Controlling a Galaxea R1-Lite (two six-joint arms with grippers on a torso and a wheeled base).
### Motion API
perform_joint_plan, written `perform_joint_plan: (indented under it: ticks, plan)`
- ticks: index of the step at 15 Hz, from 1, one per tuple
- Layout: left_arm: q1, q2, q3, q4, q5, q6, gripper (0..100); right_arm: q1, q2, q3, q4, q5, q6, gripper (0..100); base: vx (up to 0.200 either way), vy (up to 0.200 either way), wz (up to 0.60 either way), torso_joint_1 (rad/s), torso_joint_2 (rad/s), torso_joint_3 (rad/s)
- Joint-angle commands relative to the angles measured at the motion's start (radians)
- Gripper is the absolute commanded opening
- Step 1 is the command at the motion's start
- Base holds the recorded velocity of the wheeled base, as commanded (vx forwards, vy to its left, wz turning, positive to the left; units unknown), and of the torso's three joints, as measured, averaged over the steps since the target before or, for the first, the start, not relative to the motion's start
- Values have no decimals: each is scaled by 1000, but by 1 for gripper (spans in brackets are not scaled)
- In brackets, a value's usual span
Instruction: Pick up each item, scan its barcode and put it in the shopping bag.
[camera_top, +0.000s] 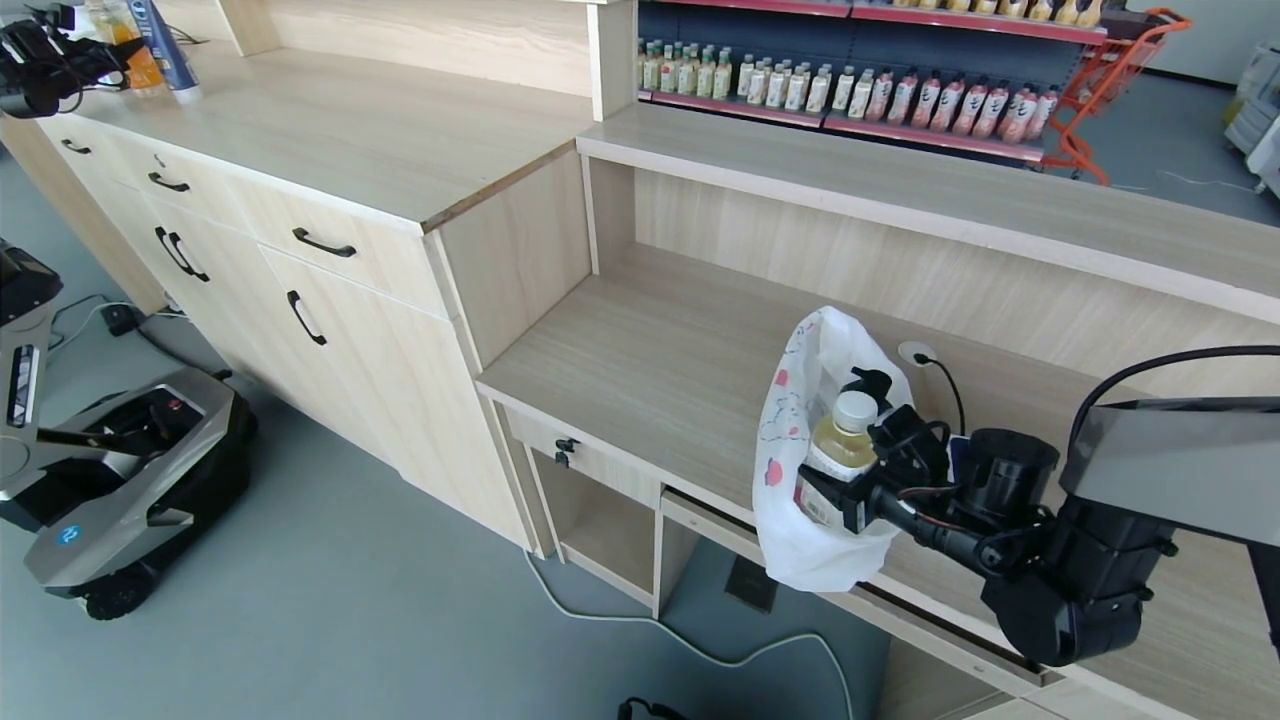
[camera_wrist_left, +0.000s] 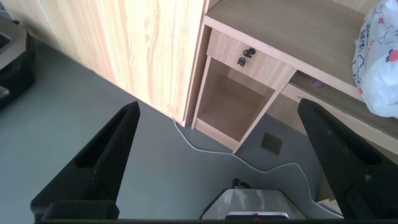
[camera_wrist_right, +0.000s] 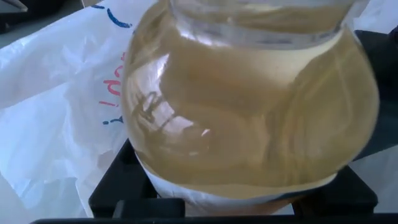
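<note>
R gripper (camera_top: 840, 442): black fingers (camera_wrist_right: 134, 190) clamped tight on clear plastic bottle of pale yellow drink w/ white cap (camera_top: 846, 446), gripped low on body at the label. Bottle roughly upright, at open mouth of white plastic shopping bag w/ red & blue prints (camera_top: 800, 545). Lower part sits inside bag rim; cap & shoulder show above it. Bag stands at front edge of low light-wood table (camera_top: 640, 370) and bulges a bit over that edge. Right wrist view has bottle close up, w/ bag film behind & beside it.

L gripper (camera_wrist_left: 219, 106) hangs over grey floor (camera_wrist_left: 168, 165), well apart from bag. Its fingers (camera_wrist_left: 93, 168) are spread wide w/ nothing betw. them. Ahead of it are table's small drawer w/ black knob (camera_wrist_left: 247, 55) & open cubby (camera_wrist_left: 239, 93) under it.

Other: taller light-wood cabinet w/ black handles (camera_top: 330, 240) adjoins table on robot's left. At its far corner stand amber bottle (camera_top: 125, 40) & blue-white container (camera_top: 165, 45). Round cable port w/ black lead (camera_top: 917, 355) is in table just behind bag. Store shelf w/ rows of bottles (camera_top: 850, 90) in bkgd. White cable (camera_top: 700, 640) lies on floor below table.
</note>
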Motion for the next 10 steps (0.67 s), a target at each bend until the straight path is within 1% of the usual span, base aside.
perform_joint_plan:
  ticks: [1, 3, 4, 7, 8, 10]
  plan:
    - [0, 0, 0, -1, 0, 0, 100, -7, 18, -3, 6, 0, 0, 0, 0, 0, 0, 0, 0, 0]
    - [0, 0, 0, 0, 0, 0, 100, -9, 18, -4, 10, 0, 0, 0, 0, 0, 0, 0, 0, 0]
    - [0, 0, 0, -1, 0, 0, 100, -9, 17, -1, 10, 0, 0, 100, 0, 0, 0, 0, 0, 0]
    - [0, 0, 0, -1, 0, 0, 100, -1, -46, -3, 22, 0, 35, 100, 0, 0, 0, 0, 0, 0]
    - [0, 0, 0, 0, 0, 0, 100, 8, -117, 8, 59, 0, 46, 100, 0, 0, 0, 0, 0, 0]
    - [0, 0, 0, 0, 0, 0, 100, 24, -322, 56, 231, 0, 45, 100, 0, 0, 0, 0, 0, 0]
